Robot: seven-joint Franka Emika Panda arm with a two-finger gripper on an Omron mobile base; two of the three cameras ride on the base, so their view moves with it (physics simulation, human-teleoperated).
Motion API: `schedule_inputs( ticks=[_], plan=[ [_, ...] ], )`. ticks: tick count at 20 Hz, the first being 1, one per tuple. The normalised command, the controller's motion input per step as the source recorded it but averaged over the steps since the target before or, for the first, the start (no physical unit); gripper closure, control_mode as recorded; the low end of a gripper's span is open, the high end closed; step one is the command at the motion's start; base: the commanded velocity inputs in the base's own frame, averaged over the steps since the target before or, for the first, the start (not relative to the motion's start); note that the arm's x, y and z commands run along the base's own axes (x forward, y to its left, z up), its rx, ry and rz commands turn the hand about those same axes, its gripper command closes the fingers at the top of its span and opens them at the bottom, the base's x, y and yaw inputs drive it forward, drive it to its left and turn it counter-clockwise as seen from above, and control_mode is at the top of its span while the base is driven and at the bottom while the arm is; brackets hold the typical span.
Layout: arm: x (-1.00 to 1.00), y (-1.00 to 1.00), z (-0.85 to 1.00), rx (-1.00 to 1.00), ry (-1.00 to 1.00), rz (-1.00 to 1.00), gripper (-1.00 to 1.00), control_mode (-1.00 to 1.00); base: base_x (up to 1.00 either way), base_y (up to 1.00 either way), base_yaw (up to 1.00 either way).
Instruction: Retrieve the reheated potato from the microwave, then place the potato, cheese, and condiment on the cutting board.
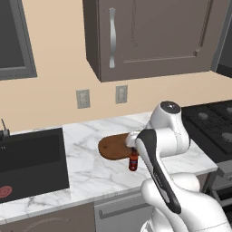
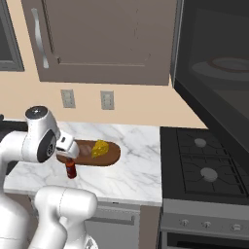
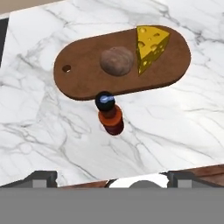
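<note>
White marble counter [image 3: 183, 127] runs beneath brown wall cabinets [image 2: 107, 39], and the cutting board [image 3: 83, 74] lies flat on it as the landmark. On the board rest the potato [image 3: 117, 60] near its middle and the cheese [image 3: 151, 46] just beside the potato, toward the board's far end from its hanging hole. The condiment [image 3: 110, 114] stands upright on the marble, just off the board's near edge. No writing can be read on the bottle. The gripper [image 3: 112, 177] hangs above the condiment, its jaws spread wide apart and clasping nothing. The microwave [image 2: 219, 73] hangs above the stove [image 2: 204, 165], beside the board.
</note>
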Motion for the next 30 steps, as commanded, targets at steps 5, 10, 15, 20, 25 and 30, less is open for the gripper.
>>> schedule_inputs(
  ticks=[5, 10, 15, 20, 25, 30],
  plan=[
    [0.31, 0.0, -0.21, 0.0, 0.06, 0.0, -1.0, -1.0, 0.0, 0.0, 0.0],
    [0.32, 0.0, -0.21, 0.0, 0.06, 0.0, -1.0, -1.0, 0.0, 0.0, 0.0],
    [0.28, 0.02, -0.2, 0.0, 0.07, 0.0, -1.0, -1.0, 0.0, 0.0, 0.0],
    [0.24, 0.02, -0.19, 0.0, 0.07, 0.0, -1.0, -1.0, 0.0, 0.0, 0.0],
    [0.16, 0.06, -0.15, 0.0, 0.05, 0.0, -1.0, -1.0, 0.0, 0.0, 0.0],
    [0.07, 0.07, -0.16, -0.01, 0.05, 0.0, -1.0, -1.0, 0.0, 0.0, 0.0]
  ],
)
